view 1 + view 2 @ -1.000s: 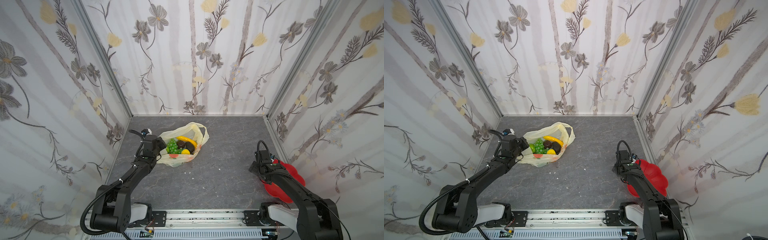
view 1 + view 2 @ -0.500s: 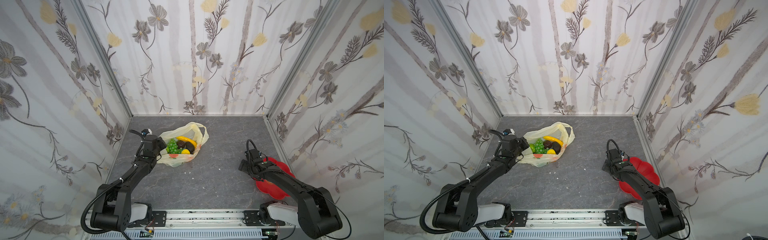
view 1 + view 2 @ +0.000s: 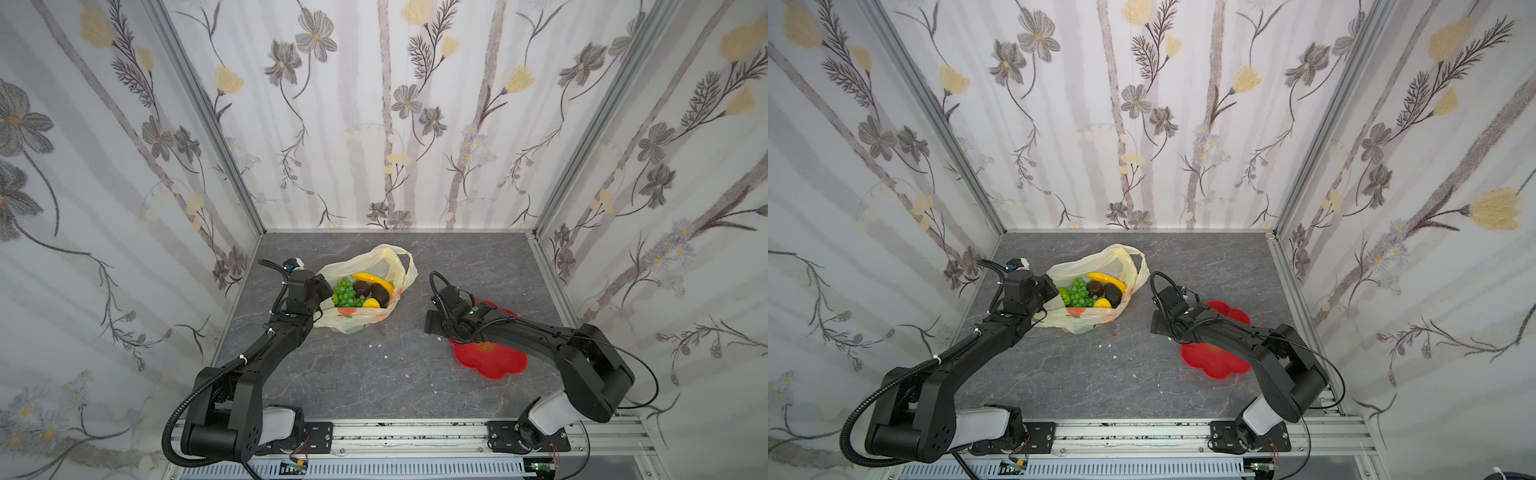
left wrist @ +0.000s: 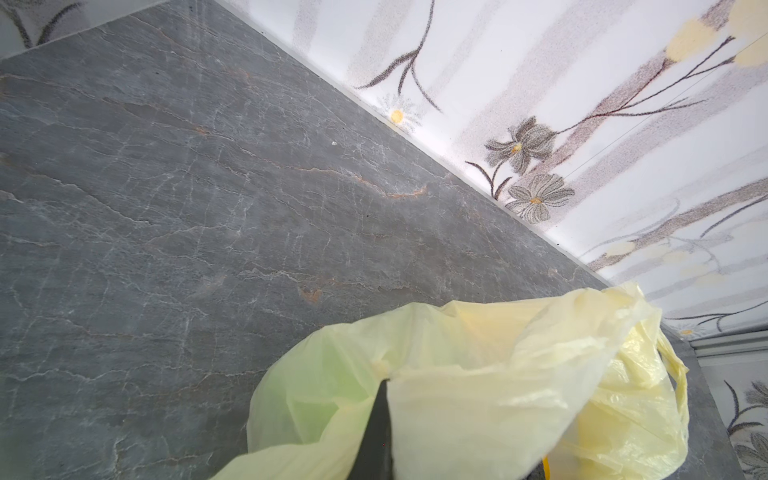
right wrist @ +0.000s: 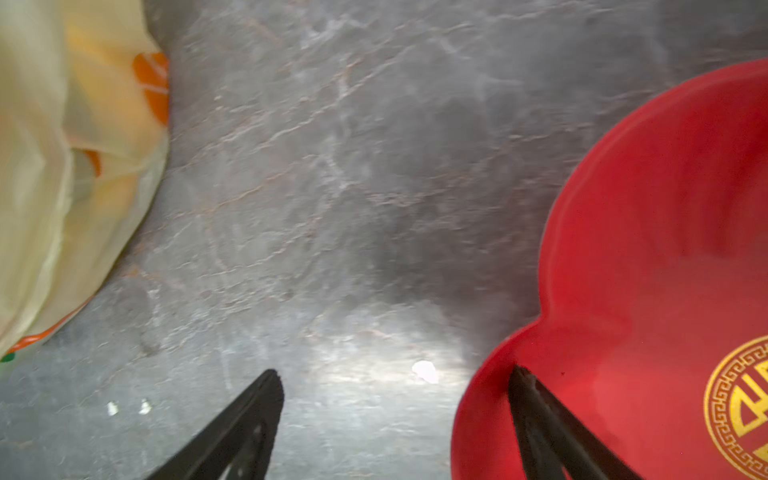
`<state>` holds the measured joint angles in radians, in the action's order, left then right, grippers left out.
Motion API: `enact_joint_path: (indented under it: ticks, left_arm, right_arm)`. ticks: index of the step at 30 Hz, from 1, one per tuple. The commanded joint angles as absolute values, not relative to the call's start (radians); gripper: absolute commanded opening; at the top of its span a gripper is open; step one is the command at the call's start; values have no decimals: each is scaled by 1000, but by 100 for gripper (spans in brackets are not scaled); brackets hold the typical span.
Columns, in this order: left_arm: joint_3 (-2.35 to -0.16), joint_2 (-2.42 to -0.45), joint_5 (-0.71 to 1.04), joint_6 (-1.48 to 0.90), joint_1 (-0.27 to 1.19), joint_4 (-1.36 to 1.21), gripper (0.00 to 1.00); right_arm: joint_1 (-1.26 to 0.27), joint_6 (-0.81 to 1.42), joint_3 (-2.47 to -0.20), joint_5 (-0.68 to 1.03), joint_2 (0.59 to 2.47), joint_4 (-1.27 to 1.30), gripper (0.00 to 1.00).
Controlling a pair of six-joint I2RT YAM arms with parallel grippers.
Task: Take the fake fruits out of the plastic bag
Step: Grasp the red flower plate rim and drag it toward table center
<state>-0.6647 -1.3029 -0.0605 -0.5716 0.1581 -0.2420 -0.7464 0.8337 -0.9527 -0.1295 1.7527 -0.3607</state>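
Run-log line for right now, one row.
left jaws: shut on plastic bag rim | right jaws: open, empty, over red dish edge | fake fruits: in bag

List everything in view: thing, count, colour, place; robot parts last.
thin translucent plastic bag: one, pale yellow, back left
glossy plastic banana: one, yellow, in bag
plastic grape bunch: one, green, in bag
rounded dark fruit pieces: two, brown, in bag
small plastic lemon: one, yellow, in bag
glossy flower-shaped dish: one, red, right side
marbled table: one, grey, underneath all
left gripper: one, black, shut on bag rim
right gripper: one, black, open by dish
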Motion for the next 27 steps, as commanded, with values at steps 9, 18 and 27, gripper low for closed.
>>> enact_joint_path:
  ticks: [9, 18, 27]
  left_arm:
    - [-659, -1312, -80, -568, 153, -273, 0]
    - [-660, -1320, -77, -566, 153, -273, 0]
    - [-667, -1343, -56, -555, 153, -273, 0]
  right_arm:
    - [-858, 820, -1132, -170, 1806, -410, 86]
    - [-659, 680, -1128, -307, 1693, -484, 87]
    - [-298, 507, -1163, -261, 1791, -457, 91]
